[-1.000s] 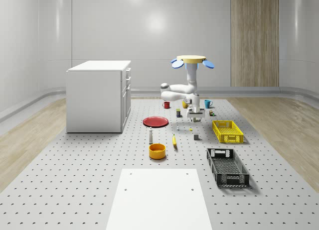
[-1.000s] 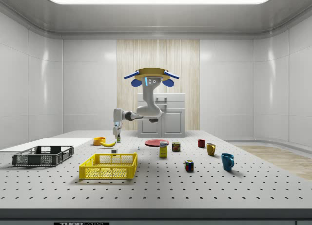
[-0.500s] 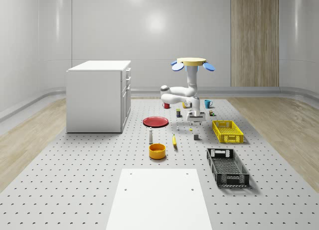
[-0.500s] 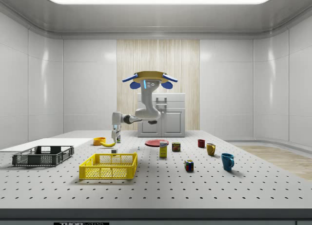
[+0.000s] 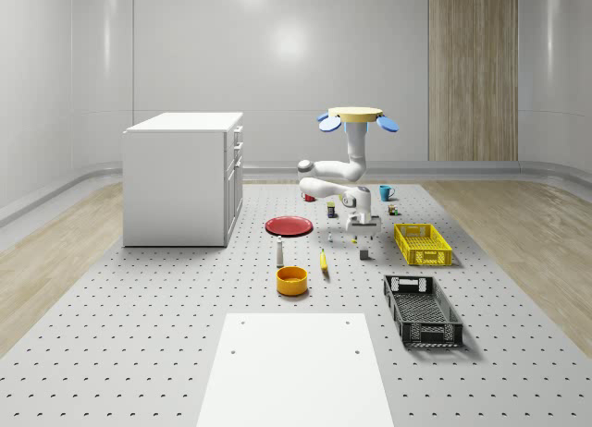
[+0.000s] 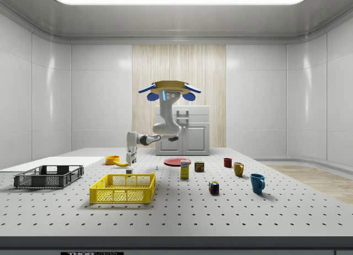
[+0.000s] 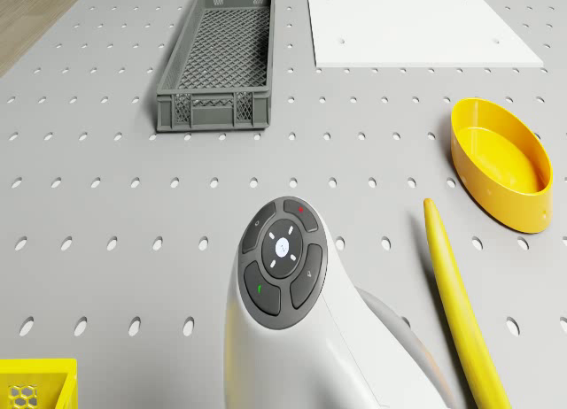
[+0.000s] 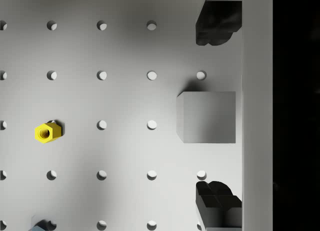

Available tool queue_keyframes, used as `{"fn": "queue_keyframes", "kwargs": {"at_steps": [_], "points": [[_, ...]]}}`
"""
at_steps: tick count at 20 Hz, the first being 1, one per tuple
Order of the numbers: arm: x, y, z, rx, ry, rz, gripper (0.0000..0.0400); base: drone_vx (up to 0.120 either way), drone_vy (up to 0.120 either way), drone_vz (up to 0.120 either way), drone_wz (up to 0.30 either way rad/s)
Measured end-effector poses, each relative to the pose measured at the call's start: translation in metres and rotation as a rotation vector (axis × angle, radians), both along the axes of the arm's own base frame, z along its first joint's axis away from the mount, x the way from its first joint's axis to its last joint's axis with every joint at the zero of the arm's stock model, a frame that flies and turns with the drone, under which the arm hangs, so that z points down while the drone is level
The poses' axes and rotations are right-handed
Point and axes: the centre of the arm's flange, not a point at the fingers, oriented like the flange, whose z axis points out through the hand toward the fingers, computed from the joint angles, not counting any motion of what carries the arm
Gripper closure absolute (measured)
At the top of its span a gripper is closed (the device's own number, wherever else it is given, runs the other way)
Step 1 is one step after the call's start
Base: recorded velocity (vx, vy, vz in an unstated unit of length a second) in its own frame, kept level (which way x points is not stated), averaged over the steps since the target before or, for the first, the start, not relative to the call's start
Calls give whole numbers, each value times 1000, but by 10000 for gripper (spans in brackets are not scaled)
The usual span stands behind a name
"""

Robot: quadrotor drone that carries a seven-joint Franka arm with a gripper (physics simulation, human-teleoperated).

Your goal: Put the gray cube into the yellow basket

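Fingers point(image 8: 217, 116) spread wide above gray cube point(image 8: 206, 117), clear of its edges; drone point(image 5: 357, 116) hovering over table point(image 5: 166, 335)

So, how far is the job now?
Done: the drone hovers by the yellow basket, and the open tool hangs over the gray cube. In hand: lining up the grasp. Left: closing, lifting, carrying it into the basket.

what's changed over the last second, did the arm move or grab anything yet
The gripper has come down over the gray cube, fingers open on either side of it in the wrist view, nothing grabbed yet. The arm's elbow folded lower. The drone hovers over the table much as before. The cube, yellow basket and the other things stayed put.
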Motion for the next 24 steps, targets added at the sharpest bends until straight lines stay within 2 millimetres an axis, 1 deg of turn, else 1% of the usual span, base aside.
{"fn": "queue_keyframes", "kwargs": {"at_steps": [9,15,19,24], "points": [[13,0,29,0,0,0,0,0,0,0,0],[21,0,40,0,0,0,0,0,0,0,0],[24,2,48,0,0,0,0,0,0,0,0],[24,6,52,0,0,0,0,0,0,0,0]]}}
